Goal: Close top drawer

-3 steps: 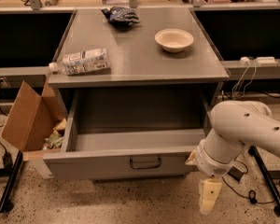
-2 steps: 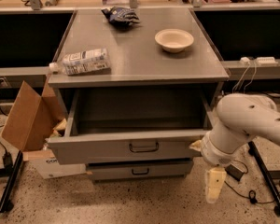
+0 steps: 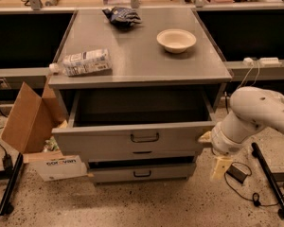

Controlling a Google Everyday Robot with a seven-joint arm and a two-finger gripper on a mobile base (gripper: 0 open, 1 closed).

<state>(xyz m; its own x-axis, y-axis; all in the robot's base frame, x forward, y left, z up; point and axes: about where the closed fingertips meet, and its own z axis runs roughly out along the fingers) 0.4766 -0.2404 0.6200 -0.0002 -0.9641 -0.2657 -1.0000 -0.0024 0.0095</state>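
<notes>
The top drawer is a wide grey drawer with a dark loop handle at its centre. It stands partly pulled out of the grey cabinet, and its inside looks empty. Two shallower drawers sit below it. My gripper hangs from the white arm at the drawer's right front corner, with one pale finger pointing down and another against the drawer front's right end.
On the cabinet top lie a plastic bottle, a white bowl and a dark chip bag. An open cardboard box stands at the cabinet's left. Cables and a dark stand leg lie on the floor at the right.
The top drawer has slid inward toward the cabinet, so less of its inside shows. The gripper and arm have moved with it toward the cabinet. The lower drawers have come into view.
</notes>
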